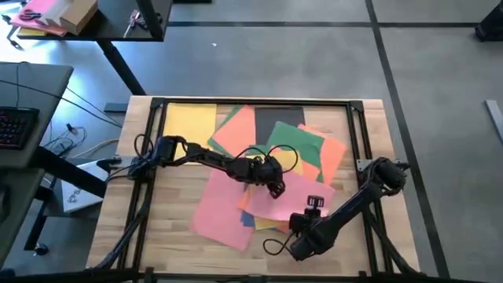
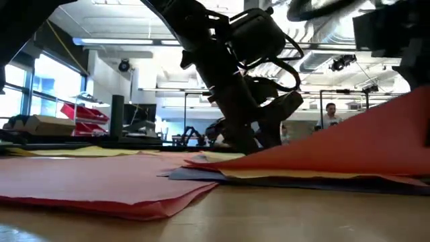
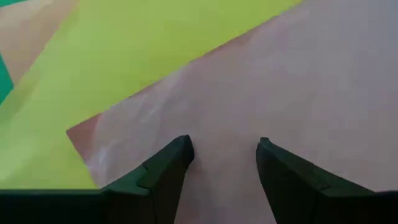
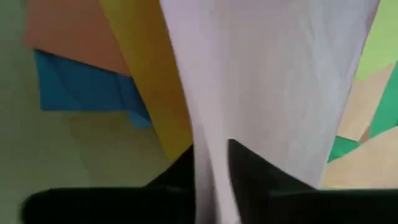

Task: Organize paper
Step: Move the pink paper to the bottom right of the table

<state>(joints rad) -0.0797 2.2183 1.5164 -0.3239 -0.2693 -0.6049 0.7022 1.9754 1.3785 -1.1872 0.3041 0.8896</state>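
- Paper (image 1: 259, 169): loose coloured sheets overlapping mid-counter (image 1: 173, 236); lower sheets mostly hidden.
- Left claw (image 3: 221, 155): fingers parted, tips down on a pink sheet (image 3: 298, 93), gripping nothing.
- Right claw (image 4: 211, 165): closed, pinching a pink sheet's (image 4: 261, 74) edge at the pile's near right; fingertips covered.
- No readable writing.

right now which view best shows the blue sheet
The right wrist view: the blue sheet shows a whole corner jutting from under orange and yellow paper. The high view shows only a sliver; the low and left wrist views don't show it clearly.
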